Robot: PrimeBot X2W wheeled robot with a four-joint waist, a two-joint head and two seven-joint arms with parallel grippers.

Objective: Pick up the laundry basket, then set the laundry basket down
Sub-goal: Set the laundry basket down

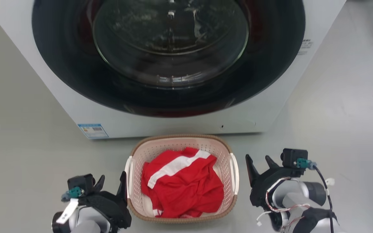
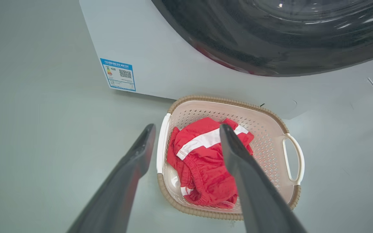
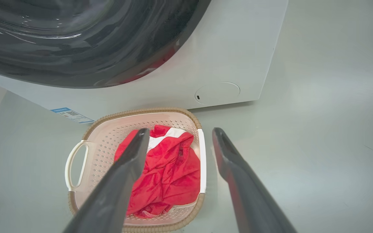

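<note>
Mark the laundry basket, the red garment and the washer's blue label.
laundry basket [image 1: 160,147]: head view, far inner wall.
red garment [image 1: 189,191]: head view, middle of the cloth.
blue label [image 2: 118,74]: left wrist view, centre of the sticker.

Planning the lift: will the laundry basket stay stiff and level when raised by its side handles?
Probably stiff: the laundry basket looks like moulded perforated plastic. Likely light, since it holds one red garment. It might tilt if the left hand and right hand, both open beside it, rise unevenly.
</note>
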